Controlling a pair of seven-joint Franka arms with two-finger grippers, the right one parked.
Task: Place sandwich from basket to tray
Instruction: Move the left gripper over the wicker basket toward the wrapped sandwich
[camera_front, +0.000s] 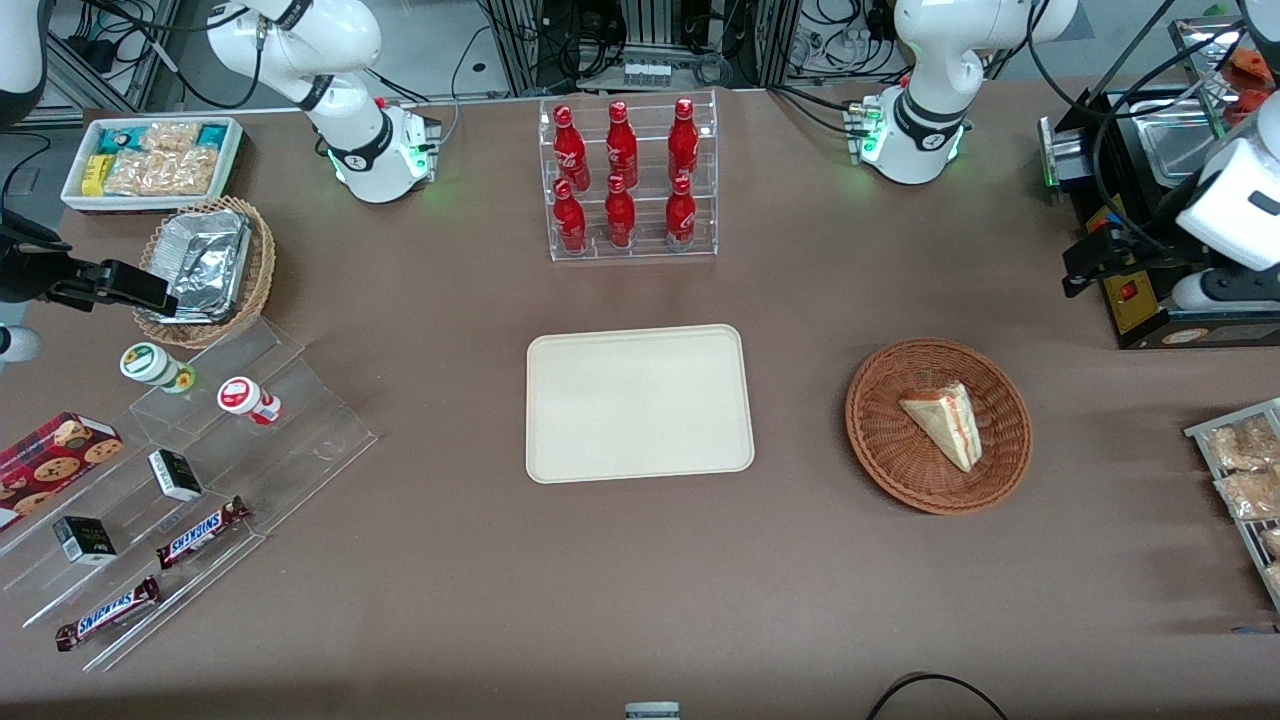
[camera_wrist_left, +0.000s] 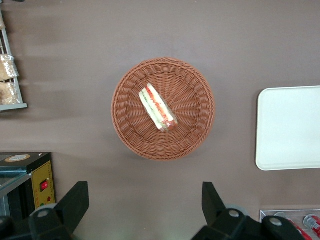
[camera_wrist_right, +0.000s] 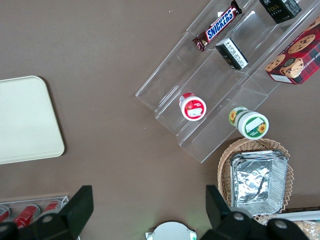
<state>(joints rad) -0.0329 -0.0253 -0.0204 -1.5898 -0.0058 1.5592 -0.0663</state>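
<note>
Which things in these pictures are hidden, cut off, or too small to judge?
- Hand: wrist view shows open fingers; the front view does not clearly show it.
- Sandwich in basket: the side resting on the wicker is hidden in both views.
- Tray: cut off by the wrist view's edge.
- Bottle labels: too small to read in front view.

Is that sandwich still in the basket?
Yes. The sandwich lies in the basket; the tray holds nothing, and the open gripper hangs above.

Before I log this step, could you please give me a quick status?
Pincer open, high above the table. Sandwich in basket, untouched. Tray bare, nothing between.
</note>
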